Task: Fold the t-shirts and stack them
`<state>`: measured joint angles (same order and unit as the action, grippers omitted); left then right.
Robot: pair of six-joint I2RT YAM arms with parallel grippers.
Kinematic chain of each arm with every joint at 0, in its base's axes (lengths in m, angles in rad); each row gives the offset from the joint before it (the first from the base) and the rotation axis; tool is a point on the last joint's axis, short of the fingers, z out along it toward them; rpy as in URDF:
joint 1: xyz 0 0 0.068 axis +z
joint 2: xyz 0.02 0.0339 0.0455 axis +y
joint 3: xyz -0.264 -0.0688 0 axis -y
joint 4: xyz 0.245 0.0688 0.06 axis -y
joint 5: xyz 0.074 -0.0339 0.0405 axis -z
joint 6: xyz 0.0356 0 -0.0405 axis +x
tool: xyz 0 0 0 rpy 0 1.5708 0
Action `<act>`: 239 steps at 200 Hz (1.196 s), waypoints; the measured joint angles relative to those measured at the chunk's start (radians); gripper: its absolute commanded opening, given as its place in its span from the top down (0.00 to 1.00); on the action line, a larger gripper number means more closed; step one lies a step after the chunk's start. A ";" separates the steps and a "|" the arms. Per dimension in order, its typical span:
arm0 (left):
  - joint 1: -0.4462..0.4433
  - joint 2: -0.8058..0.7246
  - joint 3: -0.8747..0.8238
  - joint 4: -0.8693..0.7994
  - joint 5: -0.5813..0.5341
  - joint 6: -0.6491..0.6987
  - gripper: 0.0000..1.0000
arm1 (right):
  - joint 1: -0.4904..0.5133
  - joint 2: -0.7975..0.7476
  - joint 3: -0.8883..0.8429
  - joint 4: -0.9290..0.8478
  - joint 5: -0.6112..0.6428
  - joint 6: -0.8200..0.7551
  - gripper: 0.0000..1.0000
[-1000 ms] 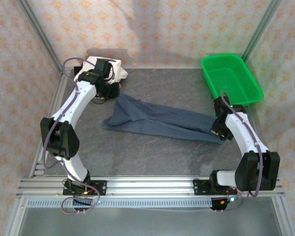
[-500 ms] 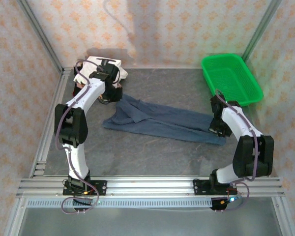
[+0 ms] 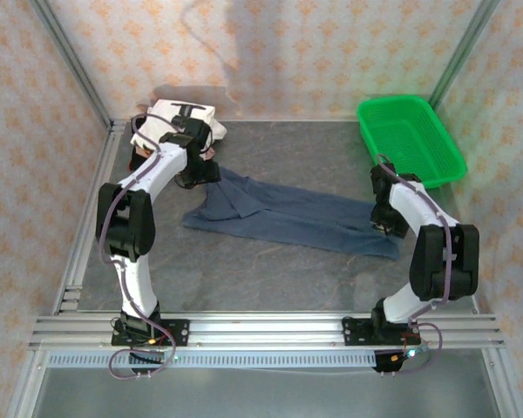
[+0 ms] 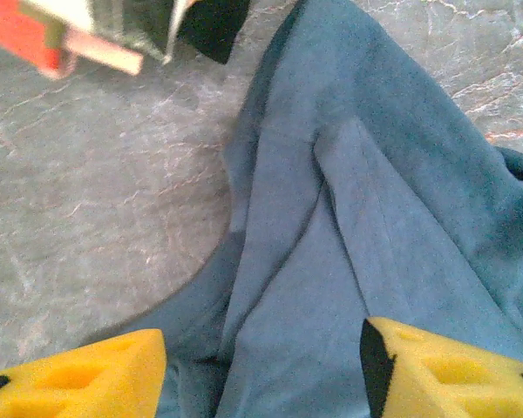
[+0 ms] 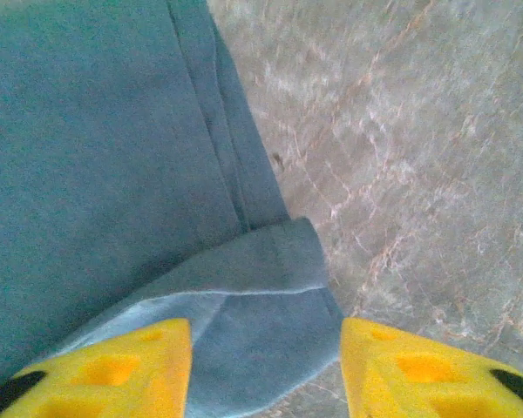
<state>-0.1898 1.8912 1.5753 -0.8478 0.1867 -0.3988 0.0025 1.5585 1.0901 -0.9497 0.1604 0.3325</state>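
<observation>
A dusty navy-blue t-shirt (image 3: 288, 218) lies stretched in a long band across the table, from back left to right. My left gripper (image 3: 205, 170) is over its left end. In the left wrist view that gripper (image 4: 263, 370) is open, with creased blue cloth (image 4: 349, 218) lying flat below the yellow fingers (image 4: 96, 374). My right gripper (image 3: 385, 222) is at the shirt's right end. There it (image 5: 266, 366) is open, with a turned-over corner of the shirt (image 5: 261, 331) below its pads. A stack of folded t-shirts (image 3: 185, 117), white with black print on top, sits at the back left; its red edge (image 4: 17, 30) is in the left wrist view.
A green mesh basket (image 3: 410, 139) stands at the back right, close behind the right arm. The grey table (image 3: 270, 270) is bare in front of the shirt. Metal frame posts and patterned walls close in the back and sides.
The left gripper has moved from beside the stack down over the shirt's left end. Both arms have shifted their elbows a little toward the back. The shirt has hardly shifted.
</observation>
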 measured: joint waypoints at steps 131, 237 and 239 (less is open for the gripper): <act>-0.053 -0.447 -0.567 0.229 0.172 -0.319 0.46 | 0.154 -0.327 -0.220 0.238 -0.665 0.060 0.00; -0.043 -0.283 -0.679 0.446 0.028 -0.484 0.86 | 0.375 0.021 -0.196 0.432 -0.574 0.210 0.79; -0.042 -0.281 -0.679 0.447 0.027 -0.485 0.86 | 0.375 0.026 -0.193 0.434 -0.567 0.218 0.79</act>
<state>-0.2321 1.6100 0.8959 -0.4004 0.2134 -0.8837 0.3771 1.5845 0.8974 -0.5159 -0.4068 0.5503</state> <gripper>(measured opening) 0.148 0.259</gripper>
